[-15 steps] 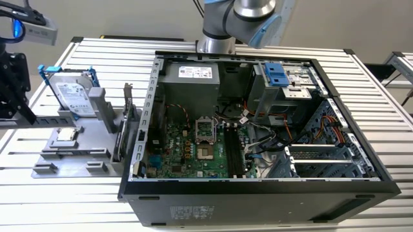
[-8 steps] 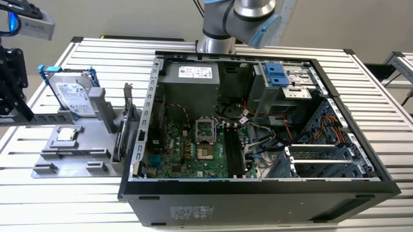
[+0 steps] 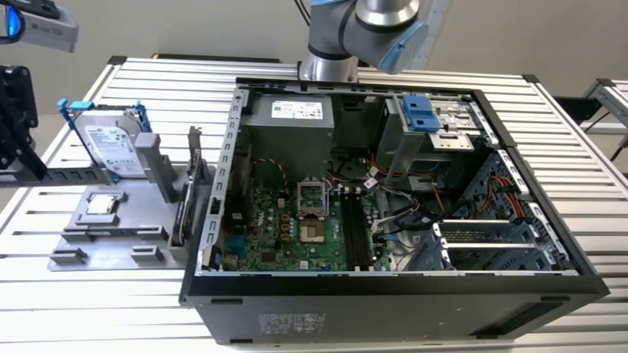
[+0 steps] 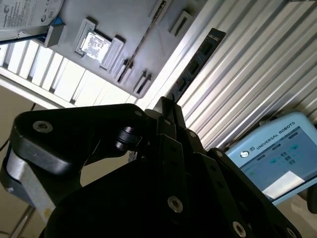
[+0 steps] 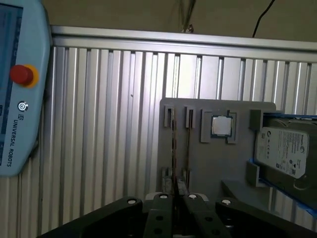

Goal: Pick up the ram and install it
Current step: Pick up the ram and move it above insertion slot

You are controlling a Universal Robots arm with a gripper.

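Note:
One ram (image 5: pixel 173 144) stick stands on edge in a slot of the grey holder (image 5: pixel 237 111), seen from above as a thin dark line between slot posts; it also shows in the second wrist view (image 4: pixel 144 33). My gripper (image 5: pixel 177 197) hangs high above the holder, roughly in line with that stick, its black fingers (image 4: pixel 166 106) shut on another ram stick. In the exterior view the open computer case (image 3: pixel 393 309) lies on the table with the green motherboard (image 3: pixel 275 232) exposed. The motherboard's long black slots (image 3: pixel 354 228) are free.
The holder (image 3: pixel 118 261) also carries a processor chip (image 5: pixel 221 126), a silver hard drive in a blue frame (image 3: pixel 103 147) and a tall dark card with a metal bracket (image 3: pixel 194 158). A teach pendant (image 5: pixel 17 89) lies beside the holder on the ribbed table (image 5: pixel 99 124).

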